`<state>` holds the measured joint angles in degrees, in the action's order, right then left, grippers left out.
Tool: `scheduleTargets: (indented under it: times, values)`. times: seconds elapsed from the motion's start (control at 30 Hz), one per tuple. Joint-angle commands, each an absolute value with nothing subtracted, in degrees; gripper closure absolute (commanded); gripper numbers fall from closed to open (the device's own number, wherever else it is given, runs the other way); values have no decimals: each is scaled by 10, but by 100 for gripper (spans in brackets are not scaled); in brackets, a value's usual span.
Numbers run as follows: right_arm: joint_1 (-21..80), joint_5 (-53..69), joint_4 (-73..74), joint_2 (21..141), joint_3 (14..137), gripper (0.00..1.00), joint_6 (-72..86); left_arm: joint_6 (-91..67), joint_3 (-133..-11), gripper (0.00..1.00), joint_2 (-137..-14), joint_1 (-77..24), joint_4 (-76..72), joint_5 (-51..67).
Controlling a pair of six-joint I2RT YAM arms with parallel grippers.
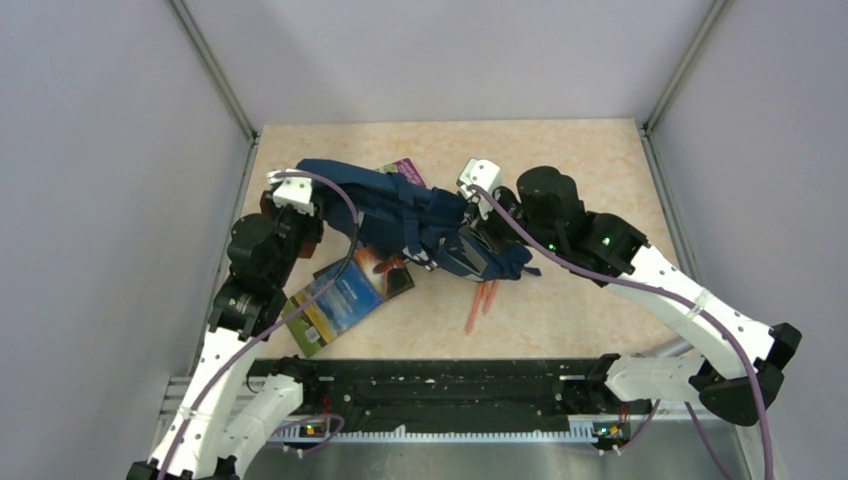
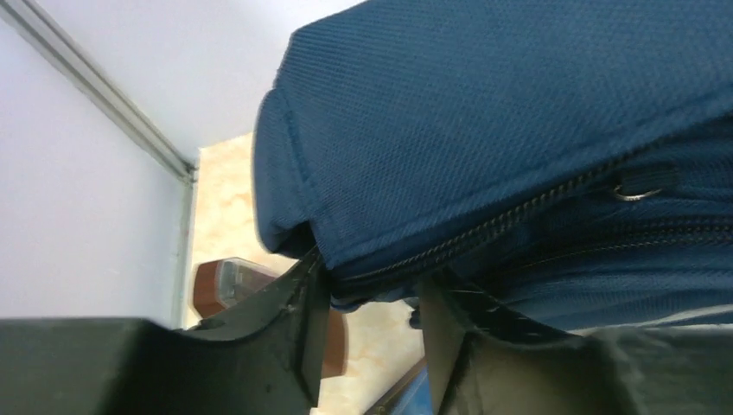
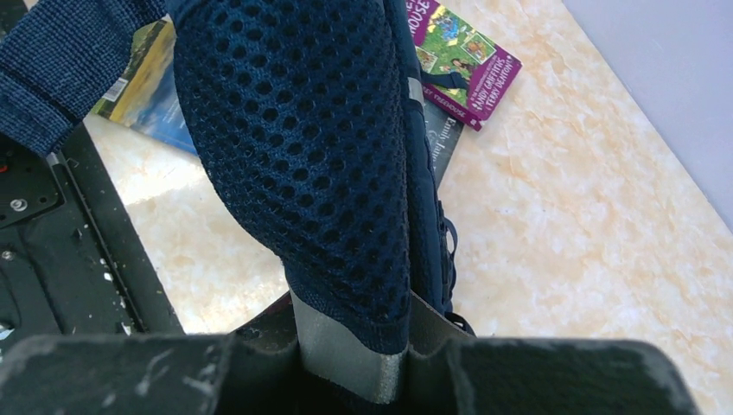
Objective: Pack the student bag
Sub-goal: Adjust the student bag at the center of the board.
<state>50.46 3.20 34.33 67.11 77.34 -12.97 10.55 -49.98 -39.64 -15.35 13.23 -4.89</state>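
The student bag (image 1: 400, 210), navy blue, hangs crumpled above the middle of the table. My left gripper (image 1: 318, 205) is at its left end. In the left wrist view the bag (image 2: 519, 112) fills the upper right of the frame, and the left gripper (image 2: 372, 277) stands open, its jaws either side of the bag's zipped edge (image 2: 536, 207) with bare table showing through the gap. My right gripper (image 1: 465, 215) is at the bag's right end. In the right wrist view the right gripper (image 3: 354, 320) is shut on the grey-tipped end of the bag's mesh shoulder strap (image 3: 302, 156).
A blue book (image 1: 335, 300) lies in front of the bag and a purple book (image 1: 405, 170) pokes out behind it. Red-orange pencils (image 1: 480, 300) lie right of centre. A brown and clear object (image 2: 229, 281) sits by the left wall. A black rail (image 1: 440, 385) runs along the near edge.
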Motion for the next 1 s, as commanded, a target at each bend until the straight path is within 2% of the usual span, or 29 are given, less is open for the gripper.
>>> scheduleTargets:
  times: [0.0, 0.03, 0.07, 0.27, 0.4, 0.47, 0.6, 0.7, 0.8, 0.97]
  values:
    - [504, 63, 202, 636, 835, 100, -141, 103, -522, 80, -408, -152, 104, -7]
    - [504, 59, 201, 639, 832, 100, -142, 104, -522, 94, -409, -152, 106, -3]
    - [504, 53, 196, 643, 827, 100, -142, 104, -521, 100, -409, -152, 106, -3]
    - [503, 6, 139, 675, 802, 100, -131, 103, -499, 100, -377, -152, 101, -3]
    - [503, -86, 106, 715, 805, 100, -137, 93, -498, 100, -364, -152, 119, -23]
    - [503, -123, 85, 736, 805, 85, -141, 84, -509, 100, -372, -152, 142, -35]
    - [494, -174, 49, 769, 801, 40, -136, 66, -530, 100, -406, -150, 187, -65]
    - [488, -214, 30, 779, 797, 19, -134, 54, -548, 100, -437, -145, 210, -84]
    - [488, -235, 16, 766, 785, 10, -130, 39, -564, 100, -465, -139, 229, -95]
    - [486, -236, -13, 711, 750, 4, -113, 27, -568, 100, -475, -127, 231, -108]
